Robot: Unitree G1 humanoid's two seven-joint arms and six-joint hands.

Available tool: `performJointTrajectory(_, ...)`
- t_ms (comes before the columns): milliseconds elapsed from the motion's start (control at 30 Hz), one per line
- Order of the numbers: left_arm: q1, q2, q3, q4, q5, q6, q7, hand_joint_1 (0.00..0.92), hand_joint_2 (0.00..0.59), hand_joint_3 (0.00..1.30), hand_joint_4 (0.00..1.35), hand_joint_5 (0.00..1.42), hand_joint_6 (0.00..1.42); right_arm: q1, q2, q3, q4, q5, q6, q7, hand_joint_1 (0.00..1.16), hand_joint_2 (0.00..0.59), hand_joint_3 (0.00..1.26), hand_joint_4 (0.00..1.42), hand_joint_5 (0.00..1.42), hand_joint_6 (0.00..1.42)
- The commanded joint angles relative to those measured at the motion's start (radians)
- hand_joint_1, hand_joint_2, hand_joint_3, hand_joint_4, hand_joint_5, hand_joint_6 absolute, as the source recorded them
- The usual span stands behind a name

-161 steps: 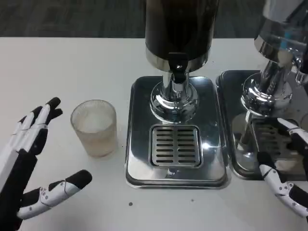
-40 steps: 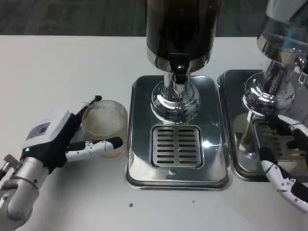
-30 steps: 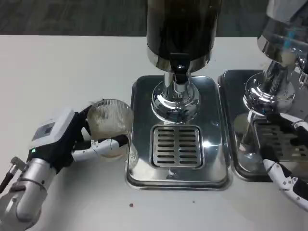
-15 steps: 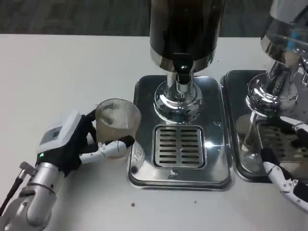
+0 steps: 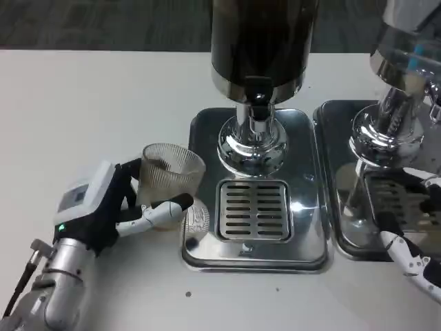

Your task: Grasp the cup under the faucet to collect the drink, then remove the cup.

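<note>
— Start on the left for me. What's that arm doing?

— The left hand [image 5: 114, 207] has the cup [image 5: 170, 185] pinched between a thumb across its lower front and fingers round the back. It's a ribbed clear cup, tilted to the right, looks empty to me, and I'd say it's lifted a touch off the white table [image 5: 83, 103], though I can't be sure from here.

— Where does it sit against the machine?

— Right at the left edge of the drip tray [image 5: 200, 134], its base seeming to overlap the rim. The slotted grate [image 5: 251, 209] is just to its right, and the black faucet [image 5: 255, 96] hangs from the dark dispenser [image 5: 262, 41] above and behind that grate.

— So which way does it need to go?

— Rightward and a little away from the robot, I'd judge, bringing it upright. The cup lies between the hand and the spout, so the hand simply pushes on the way it already points.

— And the other arm?

— The right hand [image 5: 413, 234] is over by the second dispenser [image 5: 400, 103], fingers spread, holding nothing, well apart from the cup. The left is plainly the nearer one.
</note>
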Motion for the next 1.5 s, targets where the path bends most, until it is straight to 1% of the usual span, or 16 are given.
performJointTrajectory(33, 0.024, 0.002, 0.012, 0.002, -0.01, -0.011, 0.021, 0.261, 0.134, 0.47, 0.64, 0.94, 1.21, 0.007, 0.003, -0.002, 0.0, 0.007, -0.007, 0.005, 0.46, 0.378, 0.38, 0.36, 0.36, 0.49)
performJointTrajectory(400, 0.046, 0.004, 0.037, 0.006, -0.02, -0.03, 0.049, 0.252, 0.144, 0.5, 0.69, 0.99, 1.24, -0.004, 0.0, -0.001, 0.009, 0.013, -0.011, 0.008, 0.46, 0.379, 0.38, 0.36, 0.36, 0.49)
performJointTrajectory(700, 0.078, 0.002, 0.076, -0.03, -0.035, -0.112, 0.101, 0.257, 0.149, 0.52, 0.71, 1.01, 1.25, -0.009, -0.002, -0.003, 0.012, 0.017, -0.012, 0.011, 0.46, 0.379, 0.38, 0.36, 0.36, 0.49)
performJointTrajectory(1067, 0.105, -0.014, 0.122, -0.094, -0.064, -0.162, 0.097, 0.253, 0.147, 0.52, 0.7, 1.01, 1.24, -0.011, -0.002, -0.004, 0.012, 0.02, -0.012, 0.014, 0.46, 0.379, 0.38, 0.36, 0.36, 0.47)
performJointTrajectory(1267, 0.114, -0.042, 0.142, -0.133, -0.092, -0.182, 0.068, 0.253, 0.147, 0.52, 0.69, 1.01, 1.24, -0.007, -0.002, -0.007, 0.009, 0.024, -0.012, 0.016, 0.45, 0.379, 0.38, 0.36, 0.36, 0.47)
performJointTrajectory(1433, 0.1, -0.087, 0.134, -0.15, -0.092, -0.174, 0.05, 0.253, 0.147, 0.52, 0.69, 1.01, 1.24, -0.007, -0.001, -0.007, 0.004, 0.024, -0.012, 0.017, 0.45, 0.379, 0.38, 0.36, 0.36, 0.47)
performJointTrajectory(1500, 0.095, -0.099, 0.133, -0.158, -0.09, -0.174, 0.041, 0.253, 0.147, 0.52, 0.69, 1.01, 1.24, -0.005, 0.005, -0.006, -0.01, 0.023, -0.006, 0.019, 0.45, 0.379, 0.38, 0.36, 0.36, 0.47)
